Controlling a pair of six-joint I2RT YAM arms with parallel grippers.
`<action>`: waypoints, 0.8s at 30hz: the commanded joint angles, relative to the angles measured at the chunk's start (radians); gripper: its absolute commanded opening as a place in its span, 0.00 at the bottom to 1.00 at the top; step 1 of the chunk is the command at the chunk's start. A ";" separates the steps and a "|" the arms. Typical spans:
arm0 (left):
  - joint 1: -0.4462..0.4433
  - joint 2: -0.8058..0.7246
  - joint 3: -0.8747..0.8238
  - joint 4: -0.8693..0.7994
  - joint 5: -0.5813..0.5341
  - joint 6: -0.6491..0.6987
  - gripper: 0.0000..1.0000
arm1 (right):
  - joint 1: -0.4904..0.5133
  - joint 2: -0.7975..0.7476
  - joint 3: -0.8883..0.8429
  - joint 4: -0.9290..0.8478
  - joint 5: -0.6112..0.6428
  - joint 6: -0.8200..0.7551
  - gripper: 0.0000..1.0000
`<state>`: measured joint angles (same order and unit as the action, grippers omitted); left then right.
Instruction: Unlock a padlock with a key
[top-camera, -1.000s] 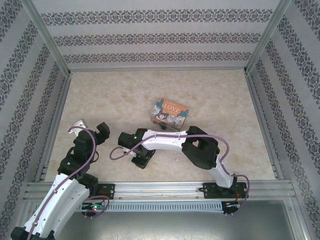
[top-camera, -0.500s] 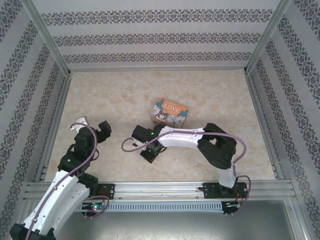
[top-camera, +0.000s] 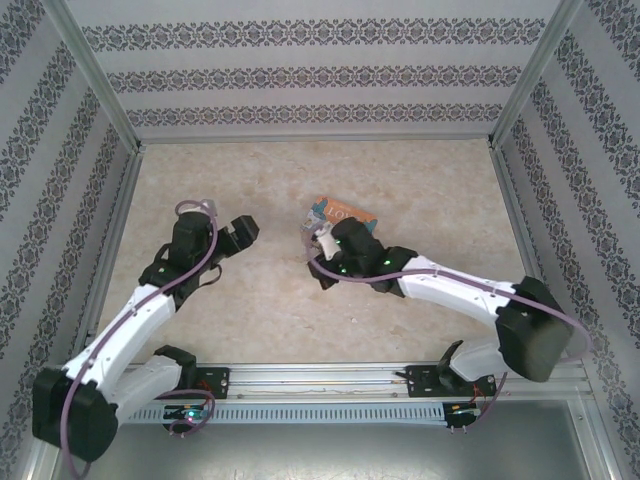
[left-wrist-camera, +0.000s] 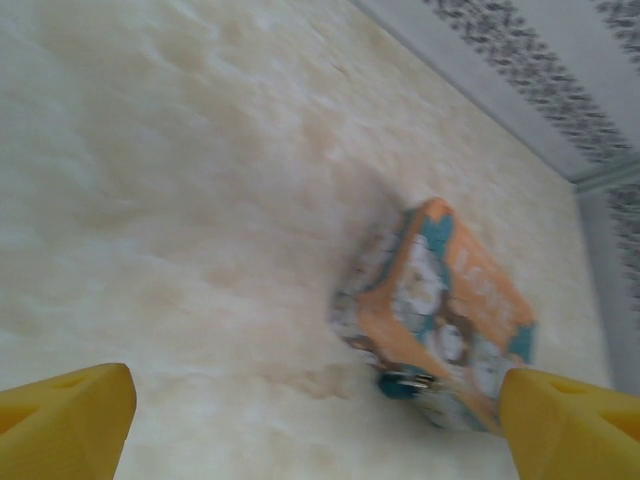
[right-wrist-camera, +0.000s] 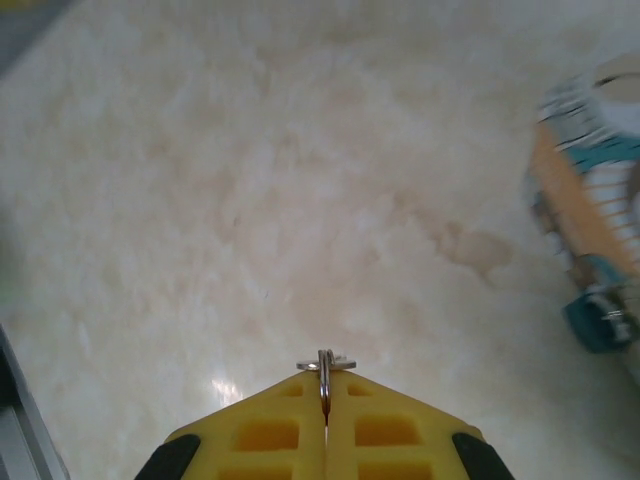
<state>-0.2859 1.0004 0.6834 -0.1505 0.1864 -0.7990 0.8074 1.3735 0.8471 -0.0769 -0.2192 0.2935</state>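
The padlock, tiny with a teal body and a silver shackle, hangs at the middle of the near side of the orange tin box. My left gripper is open, its yellow fingers spread wide, and the padlock lies ahead of it towards the right finger. My right gripper is shut on the key, whose thin metal and ring stick out of the fingertips. In the right wrist view the padlock lies to the right, apart from the key. From above, the left gripper and the right gripper face each other.
The tin box stands mid-table, partly covered by the right arm from above. Patterned walls with metal frame posts enclose the table on three sides. A metal rail runs along the near edge by the arm bases.
My right gripper closed, then swung from the near middle of the table up beside the tin box. The left arm reached forward and right towards the box.
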 joint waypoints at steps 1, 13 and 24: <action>0.005 0.073 0.040 0.215 0.220 -0.221 0.92 | -0.049 -0.076 -0.049 0.211 -0.051 0.096 0.00; -0.059 0.302 0.032 0.815 0.290 -0.803 0.91 | -0.126 -0.142 -0.114 0.539 -0.007 0.186 0.00; -0.189 0.473 0.072 1.097 0.201 -1.018 0.89 | -0.136 -0.003 -0.076 0.734 0.001 0.230 0.00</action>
<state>-0.4438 1.4513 0.7254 0.7765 0.4229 -1.7180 0.6823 1.3453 0.7452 0.5716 -0.2256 0.5034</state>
